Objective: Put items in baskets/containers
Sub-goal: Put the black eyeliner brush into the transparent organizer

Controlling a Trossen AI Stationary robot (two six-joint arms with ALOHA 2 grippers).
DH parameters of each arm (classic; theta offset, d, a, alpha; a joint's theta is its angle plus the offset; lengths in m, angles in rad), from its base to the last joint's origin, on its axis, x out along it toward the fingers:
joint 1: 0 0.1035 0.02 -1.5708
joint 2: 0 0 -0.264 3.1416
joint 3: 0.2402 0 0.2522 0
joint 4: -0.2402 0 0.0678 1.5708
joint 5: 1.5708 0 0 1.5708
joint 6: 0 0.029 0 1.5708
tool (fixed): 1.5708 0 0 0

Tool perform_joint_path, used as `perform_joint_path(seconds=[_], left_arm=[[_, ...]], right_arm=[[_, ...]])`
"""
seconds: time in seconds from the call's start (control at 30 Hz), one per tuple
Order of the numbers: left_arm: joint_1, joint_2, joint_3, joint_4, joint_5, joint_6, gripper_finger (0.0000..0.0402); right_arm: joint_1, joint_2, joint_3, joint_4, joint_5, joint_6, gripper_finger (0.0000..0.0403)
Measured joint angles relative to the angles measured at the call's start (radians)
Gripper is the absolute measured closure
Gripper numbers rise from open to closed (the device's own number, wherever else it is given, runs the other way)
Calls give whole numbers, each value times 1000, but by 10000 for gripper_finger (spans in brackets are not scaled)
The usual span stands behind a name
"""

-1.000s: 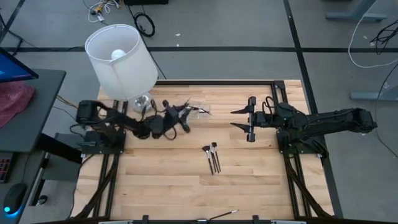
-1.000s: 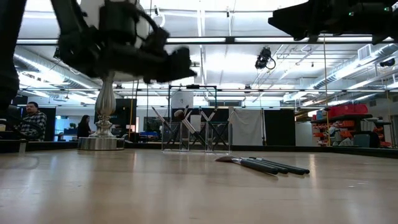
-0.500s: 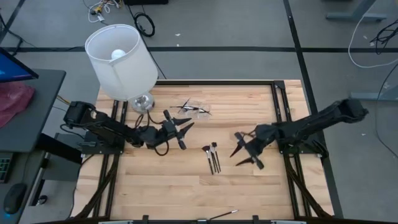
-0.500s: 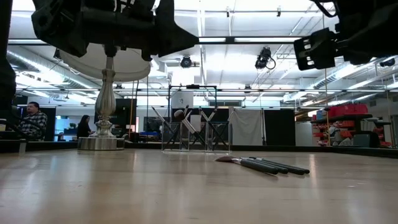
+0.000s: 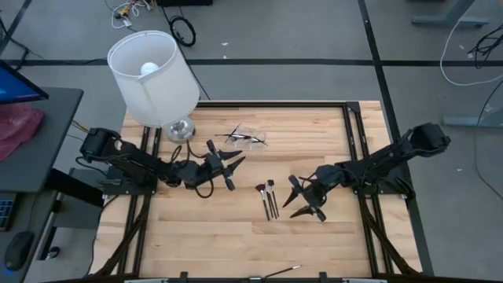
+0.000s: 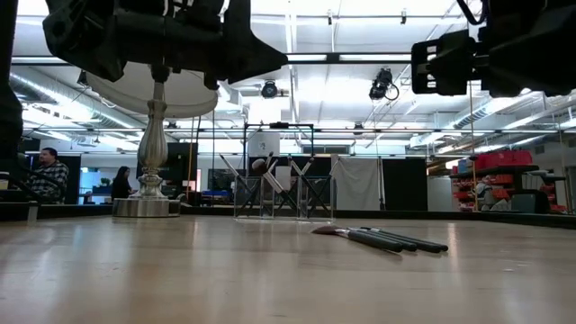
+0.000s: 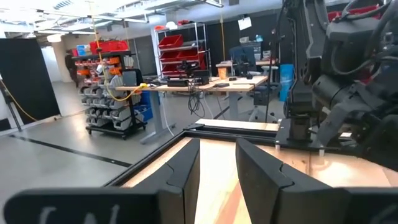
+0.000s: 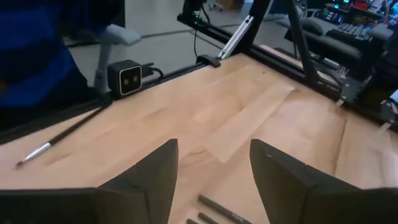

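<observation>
Three makeup brushes (image 5: 269, 197) lie side by side on the wooden table near its middle; in the low view the brushes (image 6: 382, 238) rest flat. The clear container (image 5: 244, 138) stands at the far middle with several brushes leaning in it, also seen as the container (image 6: 284, 198). My right gripper (image 5: 291, 195) hangs open just right of the three brushes, tipped down toward them; their handle ends (image 8: 219, 215) show below its fingers. My left gripper (image 5: 233, 171) is open and holds nothing, left of the brushes and nearer than the container.
A lamp with a white shade (image 5: 152, 75) and a metal base (image 6: 147, 206) stands at the far left corner. One more brush (image 8: 62, 137) lies near the table's near edge by a small black camera (image 8: 127, 76). The table's frame rails (image 5: 361, 157) border the sides.
My right gripper has come down from the far right toward the near edge and the three brushes, tipping its fingers downward; it stays open. My left gripper has drawn back from the container toward the near edge, then kept still.
</observation>
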Motion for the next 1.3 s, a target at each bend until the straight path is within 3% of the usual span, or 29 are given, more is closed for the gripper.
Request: perform_joint_path(seconds=[0.27, 0.37, 0.67, 0.97, 1.3], left_arm=[[3, 0, 0, 2, 0, -50, 294], [5, 0, 0, 5, 1, -50, 294], [13, 0, 0, 0, 4, -147, 294], [-19, 2, 1, 46, 83, -196, 294], [-85, 15, 102, 16, 82, -233, 294]], right_arm=[[6, 0, 0, -4, 0, 247, 199], [52, 20, 0, -1, 20, 267, 199], [257, 164, 0, 186, 273, 417, 199], [461, 349, 71, 200, 474, 526, 199], [575, 600, 228, 213, 543, 557, 199]])
